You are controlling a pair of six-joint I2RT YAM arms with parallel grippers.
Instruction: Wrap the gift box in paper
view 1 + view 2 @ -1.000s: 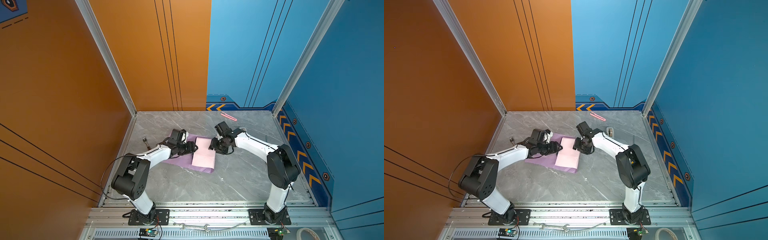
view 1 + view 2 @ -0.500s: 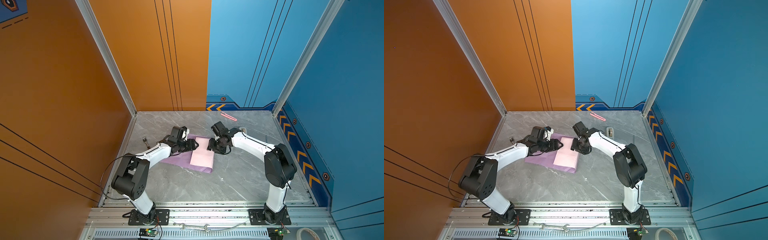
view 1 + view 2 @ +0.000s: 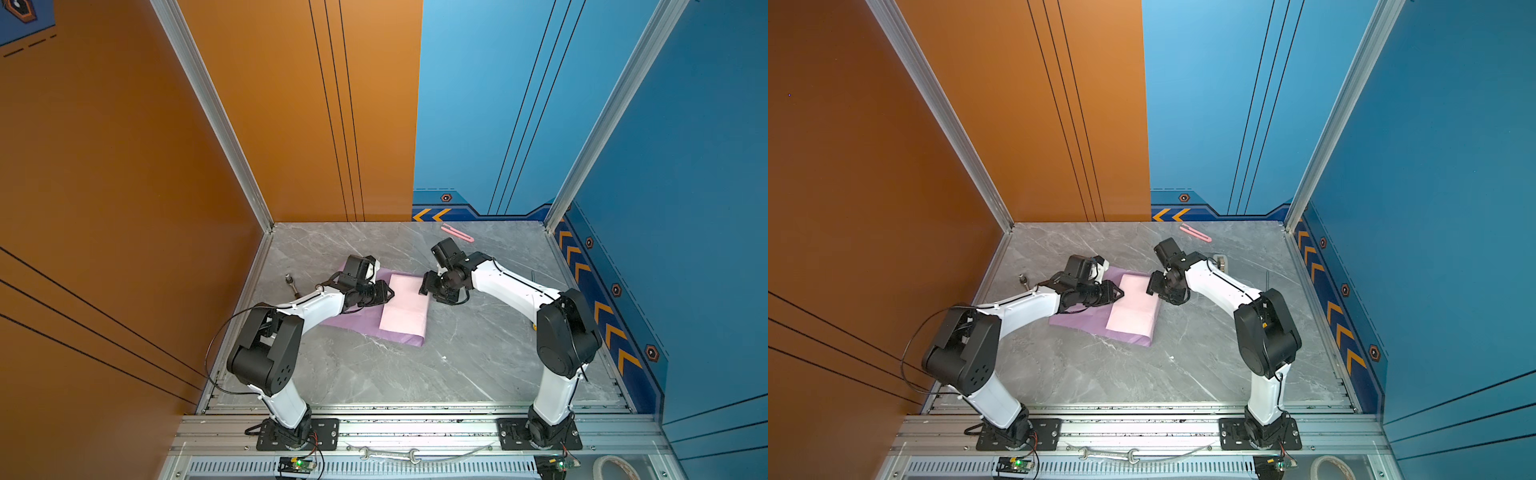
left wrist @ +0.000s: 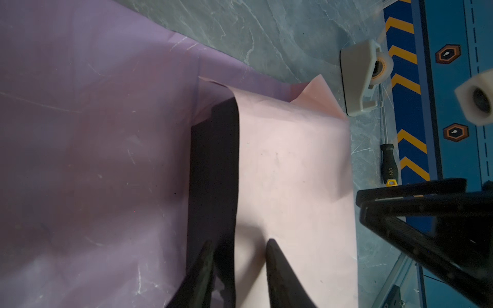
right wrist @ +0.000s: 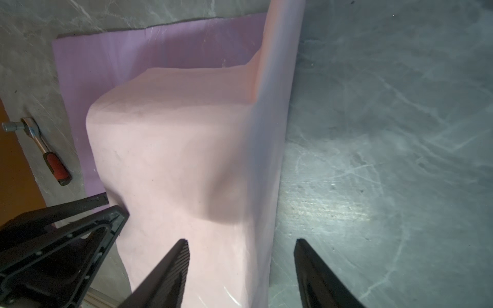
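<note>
Left gripper (image 4: 240, 264): jaws stand at a narrow gap, straddling the free edge of the pink flap. Nothing visibly pinched. Right gripper (image 5: 241, 256): jaws wide, holding nothing, one finger over the flap, its partner over bare table (image 5: 386, 133) beyond the fold.

Paper (image 3: 405, 305) lies near the table's middle, a little toward the left edge. Its right part is folded over, pale pink side up. The lilac side lies flat toward my left arm. Gift box (image 4: 213, 173) sits under the flap. Only a dark strip of it shows in the left wrist view, and it is hidden in both top views.

Judgement: the step in hand is securing this first flap. It bulges and is not tight on the lid. To do it well:
- Press my right gripper down along the fold so the box cannot slide.
- Draw the free edge taut with my left gripper before closing.
- Pinch paper only, not the lid.
- Pull straight, since I expect a thin creased sheet to tear if dragged sideways.

Tape dispenser (image 4: 357, 80) stands just beyond the paper's far corner.
</note>
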